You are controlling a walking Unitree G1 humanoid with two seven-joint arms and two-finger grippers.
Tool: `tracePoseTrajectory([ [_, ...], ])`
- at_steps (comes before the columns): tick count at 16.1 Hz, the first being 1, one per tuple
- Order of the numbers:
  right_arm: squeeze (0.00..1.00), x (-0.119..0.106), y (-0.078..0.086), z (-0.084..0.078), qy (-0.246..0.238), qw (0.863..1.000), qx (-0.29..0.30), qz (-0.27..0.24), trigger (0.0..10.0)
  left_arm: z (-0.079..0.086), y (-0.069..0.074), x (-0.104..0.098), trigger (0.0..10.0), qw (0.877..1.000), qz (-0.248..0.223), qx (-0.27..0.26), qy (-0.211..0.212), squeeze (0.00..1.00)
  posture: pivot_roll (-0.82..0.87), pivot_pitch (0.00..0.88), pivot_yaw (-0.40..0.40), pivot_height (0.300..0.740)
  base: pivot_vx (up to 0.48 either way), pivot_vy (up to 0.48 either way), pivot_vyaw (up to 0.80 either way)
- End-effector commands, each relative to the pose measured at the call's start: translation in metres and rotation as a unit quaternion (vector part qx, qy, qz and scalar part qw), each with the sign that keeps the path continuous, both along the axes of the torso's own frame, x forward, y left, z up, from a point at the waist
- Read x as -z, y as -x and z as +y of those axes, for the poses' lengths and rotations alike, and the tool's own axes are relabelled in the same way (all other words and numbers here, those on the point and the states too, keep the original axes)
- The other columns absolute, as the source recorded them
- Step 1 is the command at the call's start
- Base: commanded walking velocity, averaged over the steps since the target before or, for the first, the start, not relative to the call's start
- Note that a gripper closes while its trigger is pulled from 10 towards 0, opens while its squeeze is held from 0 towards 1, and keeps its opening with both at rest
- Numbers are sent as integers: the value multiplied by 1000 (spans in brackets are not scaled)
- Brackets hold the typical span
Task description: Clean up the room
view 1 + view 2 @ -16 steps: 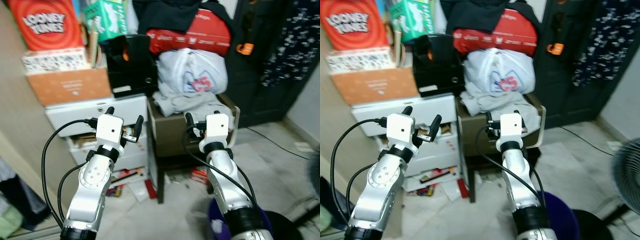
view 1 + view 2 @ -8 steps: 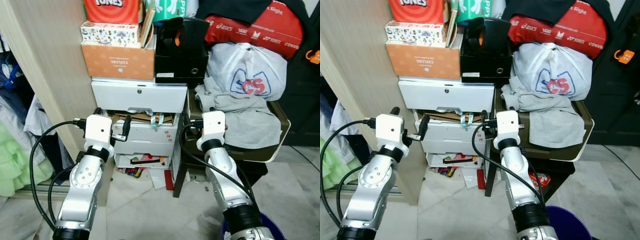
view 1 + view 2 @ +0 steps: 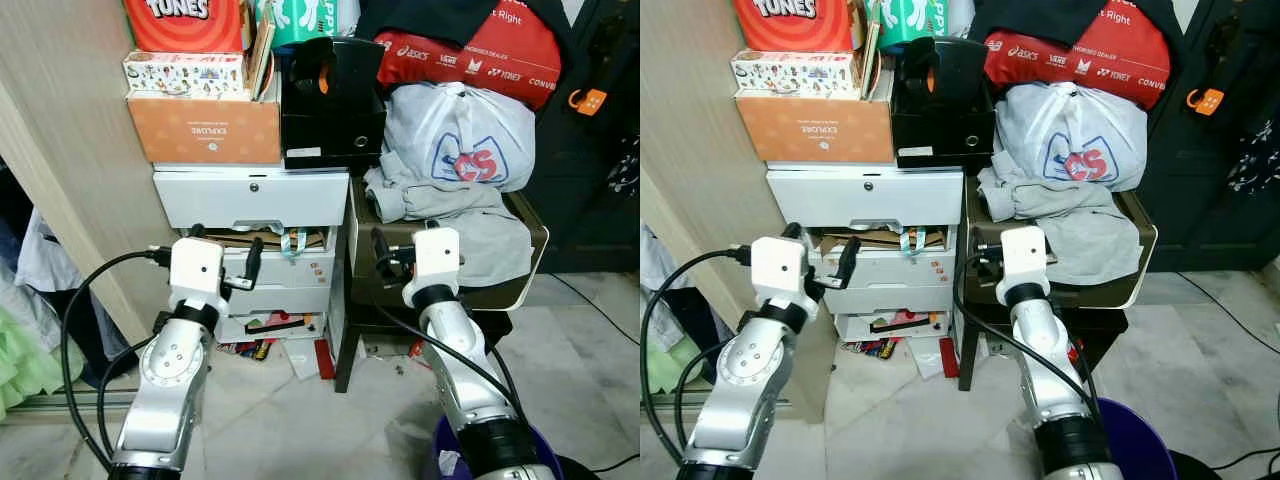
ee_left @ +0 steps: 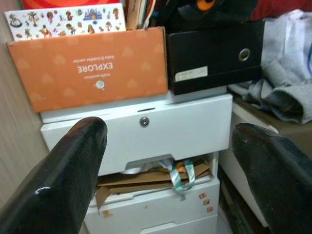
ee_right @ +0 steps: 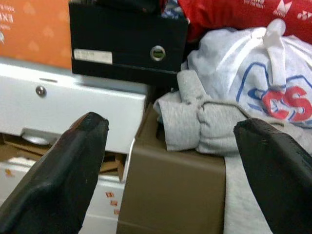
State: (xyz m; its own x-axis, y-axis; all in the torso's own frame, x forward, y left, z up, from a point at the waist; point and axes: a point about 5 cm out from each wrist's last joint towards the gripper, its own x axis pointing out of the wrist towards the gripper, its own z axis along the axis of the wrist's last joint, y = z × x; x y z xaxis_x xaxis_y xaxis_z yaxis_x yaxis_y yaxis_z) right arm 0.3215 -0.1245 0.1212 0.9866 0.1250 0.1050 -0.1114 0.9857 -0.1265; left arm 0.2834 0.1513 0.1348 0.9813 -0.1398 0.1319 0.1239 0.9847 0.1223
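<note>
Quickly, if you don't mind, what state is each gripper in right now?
Left gripper: open, holding nothing, raised before the white drawer unit.
Right gripper: open, holding nothing, raised before the grey clothes.

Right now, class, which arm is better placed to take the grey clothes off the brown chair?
Probably the right. The right end effector hangs open just before the grey clothes; the left end effector faces the white drawers.
</note>
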Motion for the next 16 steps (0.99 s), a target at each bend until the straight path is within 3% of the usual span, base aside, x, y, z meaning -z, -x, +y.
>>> tracePoseTrajectory([
  [1, 0, -4, 1, -1, 5, 1000, -3, -6, 10000, 2, 1, -2, 10000, 1000, -7, -4, 2, 0, -11, 0, -46, 740, 0, 0, 0],
  [4, 0, -5, 0, 0, 5, 1000, -3, -7, 10000, -1, -1, -4, 10000, 1000, -9, 0, 6, 0, -11, 0, -46, 740, 0, 0, 0],
  [16, 0, -10, -4, 5, 6, 1000, -1, -15, 10000, -10, 0, -3, 10000, 1000, -2, 17, 19, 0, -16, 5, -43, 740, 0, 0, 800],
])
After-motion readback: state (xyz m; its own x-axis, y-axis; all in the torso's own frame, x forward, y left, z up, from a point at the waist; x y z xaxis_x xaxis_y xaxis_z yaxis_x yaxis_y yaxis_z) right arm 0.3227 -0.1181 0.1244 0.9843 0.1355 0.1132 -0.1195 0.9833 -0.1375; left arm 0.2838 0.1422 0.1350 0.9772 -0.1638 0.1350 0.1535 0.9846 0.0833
